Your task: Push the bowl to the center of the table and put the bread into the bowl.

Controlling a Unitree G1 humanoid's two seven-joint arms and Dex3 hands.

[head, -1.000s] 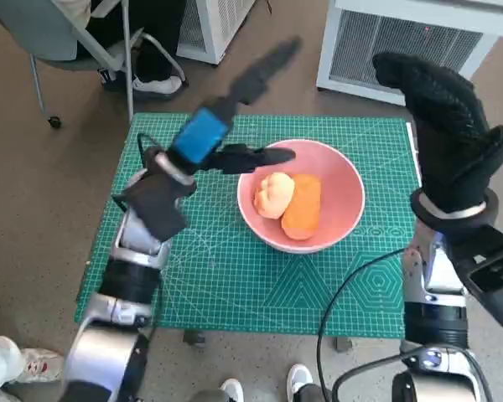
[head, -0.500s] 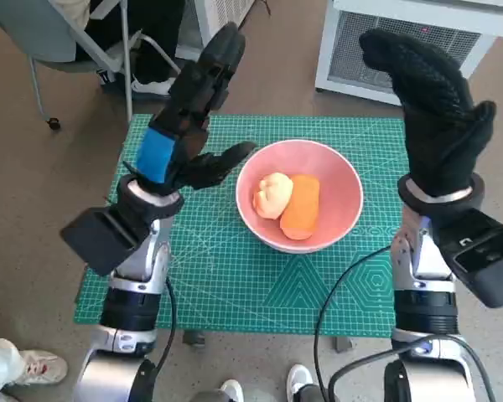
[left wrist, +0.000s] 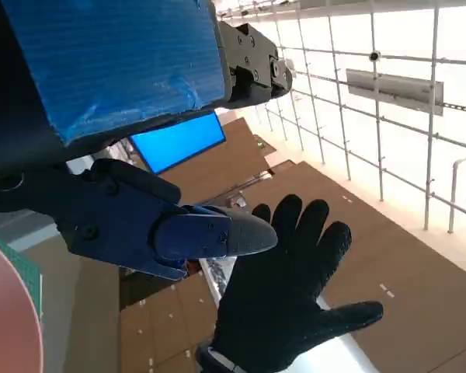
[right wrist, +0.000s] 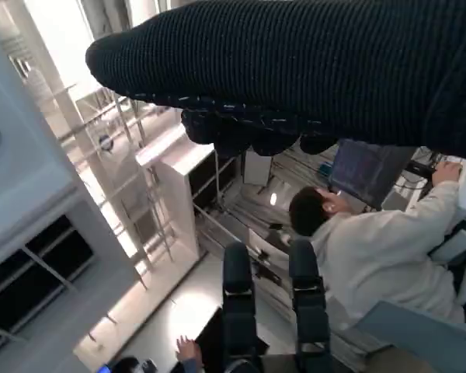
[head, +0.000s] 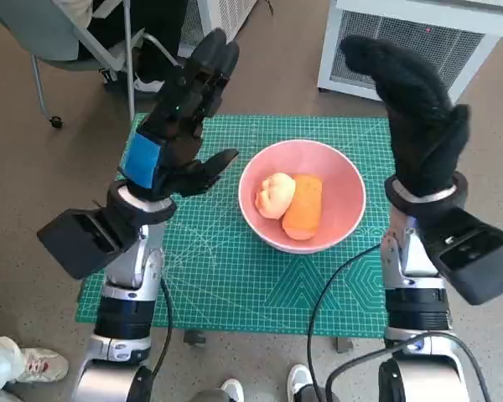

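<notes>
Bread (head: pixel 292 203) in bowl (head: pixel 349 194) unmoved, left robot hand (head: pixel 174 126) raised higher

Readable text: none in any view.
Green mat (head: pixel 235 276): only printed grid lines and geometric patterns; any figures along its edges are too small to read.
Blue tape on the left hand (head: pixel 142 162): plain, no lettering.
Blue screen (left wrist: pixel 179 141): glowing, no legible words.
Monitor (right wrist: pixel 365 172): dark, content too blurred to read.
</notes>
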